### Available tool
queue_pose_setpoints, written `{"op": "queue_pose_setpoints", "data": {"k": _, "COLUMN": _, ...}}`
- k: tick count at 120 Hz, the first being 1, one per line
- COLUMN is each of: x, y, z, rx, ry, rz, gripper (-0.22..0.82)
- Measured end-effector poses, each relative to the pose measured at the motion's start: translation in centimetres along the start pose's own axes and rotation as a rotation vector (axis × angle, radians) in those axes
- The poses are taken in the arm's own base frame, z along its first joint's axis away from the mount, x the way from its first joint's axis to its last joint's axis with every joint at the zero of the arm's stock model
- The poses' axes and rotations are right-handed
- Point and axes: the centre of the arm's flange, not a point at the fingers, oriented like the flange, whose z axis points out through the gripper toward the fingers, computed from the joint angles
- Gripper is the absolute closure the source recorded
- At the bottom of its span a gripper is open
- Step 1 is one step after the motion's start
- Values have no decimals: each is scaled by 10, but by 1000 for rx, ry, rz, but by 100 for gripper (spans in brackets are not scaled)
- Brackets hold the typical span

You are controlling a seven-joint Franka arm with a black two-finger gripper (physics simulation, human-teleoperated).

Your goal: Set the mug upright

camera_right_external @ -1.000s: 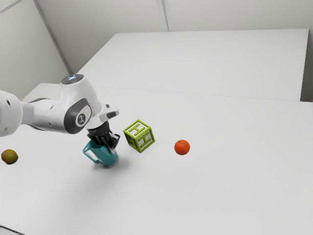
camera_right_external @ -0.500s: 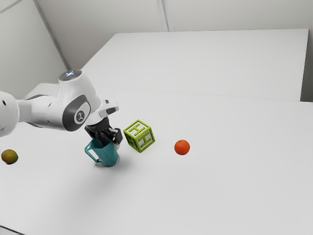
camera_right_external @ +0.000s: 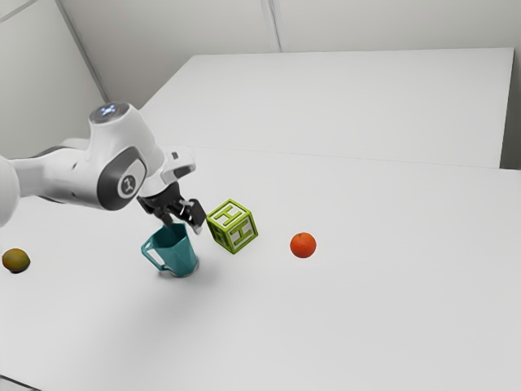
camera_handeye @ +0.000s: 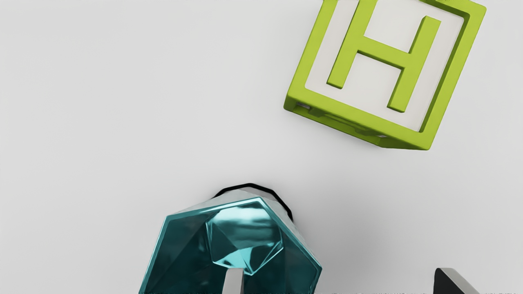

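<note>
The black gripper [camera_right_external: 184,220] hangs just above the teal mug [camera_right_external: 176,254] in the exterior view, its fingers spread apart. The mug stands on its base on the table, its mouth up and its handle toward the exterior view's left. In the wrist view the gripper [camera_handeye: 337,279] is open, one fingertip over the mouth of the mug [camera_handeye: 245,241] and the other out beside it, with nothing held between them. Whether the finger over the mouth touches the mug, I cannot tell.
A green and white letter block [camera_right_external: 232,226] sits close beside the mug. Beyond it, toward the exterior view's right, lies an orange fruit [camera_right_external: 303,245]. An olive-brown fruit [camera_right_external: 15,261] rests at the exterior view's far left on the white table [camera_right_external: 366,326].
My hand has risen from the mug, with its fingers coming up out of the mouth area. Between the first two pictures the mug tipped slightly more upright; since then it has hardly moved.
</note>
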Motion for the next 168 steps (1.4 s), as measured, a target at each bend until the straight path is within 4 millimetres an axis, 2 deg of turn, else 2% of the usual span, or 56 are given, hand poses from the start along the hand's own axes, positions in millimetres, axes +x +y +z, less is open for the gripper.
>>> {"op": "queue_pose_setpoints", "data": {"k": 13, "x": 6, "y": 4, "z": -17, "rx": -3, "ry": 9, "rz": 3, "gripper": 8}}
{"op": "queue_pose_setpoints", "data": {"k": 37, "x": 35, "y": 8, "z": -65, "rx": -38, "ry": -14, "rz": -9, "gripper": 5}}
{"op": "queue_pose_setpoints", "data": {"k": 48, "x": 46, "y": 7, "z": -81, "rx": -53, "ry": -44, "rz": -12, "gripper": 4}}
{"op": "queue_pose_setpoints", "data": {"k": 73, "x": 57, "y": 3, "z": -101, "rx": -75, "ry": -111, "rz": -16, "gripper": 3}}
{"op": "queue_pose_setpoints", "data": {"k": 112, "x": 83, "y": 11, "z": -115, "rx": -94, "ry": -162, "rz": 9, "gripper": 2}}
{"op": "queue_pose_setpoints", "data": {"k": 133, "x": 96, "y": 15, "z": -143, "rx": -77, "ry": -150, "rz": 25, "gripper": 2}}
{"op": "queue_pose_setpoints", "data": {"k": 168, "x": 101, "y": 20, "z": -181, "rx": -61, "ry": -167, "rz": 40, "gripper": 2}}
